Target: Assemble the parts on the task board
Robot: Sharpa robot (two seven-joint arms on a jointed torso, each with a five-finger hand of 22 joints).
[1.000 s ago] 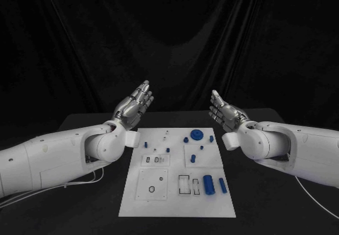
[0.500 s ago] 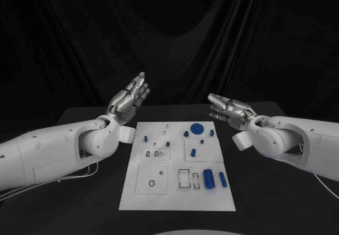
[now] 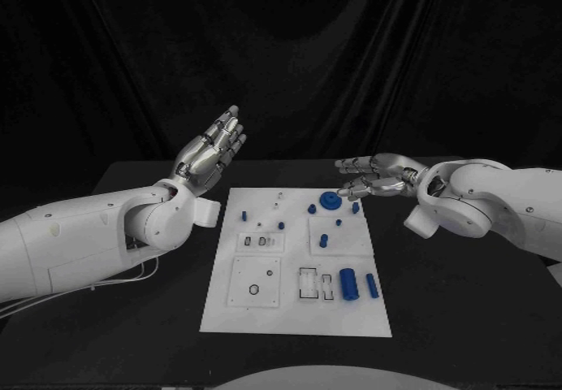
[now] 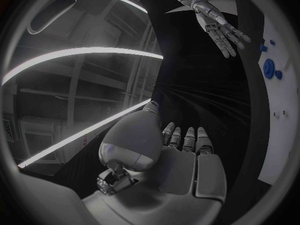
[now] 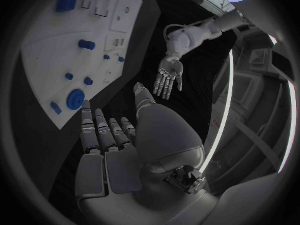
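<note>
The silver many-fingered right hand (image 5: 109,150) is seen empty with fingers extended beside the white rectangular task board (image 5: 47,60), where small blue plastic parts (image 5: 75,99) are spread across the surface.

i log: task board (image 3: 293,321) matt white plastic; parts (image 3: 347,284) smooth blue plastic; hands (image 3: 211,154) brushed silver metal; table (image 3: 469,309) matt black; backdrop (image 3: 304,73) black cloth.

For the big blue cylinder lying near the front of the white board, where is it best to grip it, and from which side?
Probably the middle of the big blue cylinder, pinched across its round sides from above. It lies flat, lengthwise front to back, with a slimmer blue pin close beside it, so a side approach looks crowded.
</note>
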